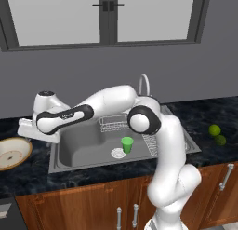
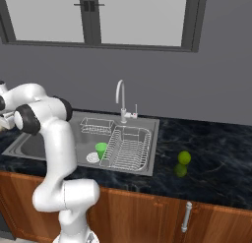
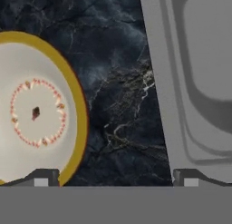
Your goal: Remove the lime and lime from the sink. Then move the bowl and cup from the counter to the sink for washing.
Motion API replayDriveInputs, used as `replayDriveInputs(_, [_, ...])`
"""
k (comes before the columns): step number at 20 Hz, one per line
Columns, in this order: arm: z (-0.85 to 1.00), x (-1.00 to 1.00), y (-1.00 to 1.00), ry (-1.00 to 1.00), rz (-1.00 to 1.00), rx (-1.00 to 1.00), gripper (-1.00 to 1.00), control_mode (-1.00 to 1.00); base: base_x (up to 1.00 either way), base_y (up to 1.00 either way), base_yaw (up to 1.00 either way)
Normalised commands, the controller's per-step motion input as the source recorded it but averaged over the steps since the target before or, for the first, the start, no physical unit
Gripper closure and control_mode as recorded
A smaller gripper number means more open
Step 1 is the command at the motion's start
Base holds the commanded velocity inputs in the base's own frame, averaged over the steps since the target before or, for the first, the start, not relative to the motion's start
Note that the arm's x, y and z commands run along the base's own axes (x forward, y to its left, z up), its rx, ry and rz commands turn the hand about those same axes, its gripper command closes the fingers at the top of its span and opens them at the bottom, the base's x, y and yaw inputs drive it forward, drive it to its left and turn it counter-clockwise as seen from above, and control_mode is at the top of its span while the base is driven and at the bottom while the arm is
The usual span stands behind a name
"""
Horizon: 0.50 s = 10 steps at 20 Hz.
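Black marbled counter (image 1: pixel 204 113) runs under a grey wall and window, with the sink (image 1: pixel 83 152) set into it as the landmark. Inside the sink, the green cup (image 1: pixel 127 145) stands upright just beside the white drain (image 1: pixel 117 153), left of the wire rack (image 2: pixel 129 148). Both limes (image 1: pixel 214 130) (image 1: pixel 220 140) lie on the counter well to the right of the sink, touching or nearly touching each other, the brighter one farther back. On the counter just left of the sink sits the bowl (image 1: pixel 13 152), tan rim up. Above the strip of counter between bowl and sink hangs the gripper (image 3: pixel 115 177), jaws spread wide and empty; one fingertip (image 3: pixel 41 177) overlaps the bowl's rim, the other the sink's edge.
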Motion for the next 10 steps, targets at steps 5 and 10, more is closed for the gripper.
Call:
replayDriveInputs(5, [-0.19, 0.15, 0.12, 0.0, -0.02, 0.0, -1.0, -1.0, 0.0, 0.0, 0.0])
replayDriveInputs(10, [-0.22, 0.07, 0.09, 0.0, -0.04, 0.0, -1.0, -1.0, 0.0, 0.0, 0.0])
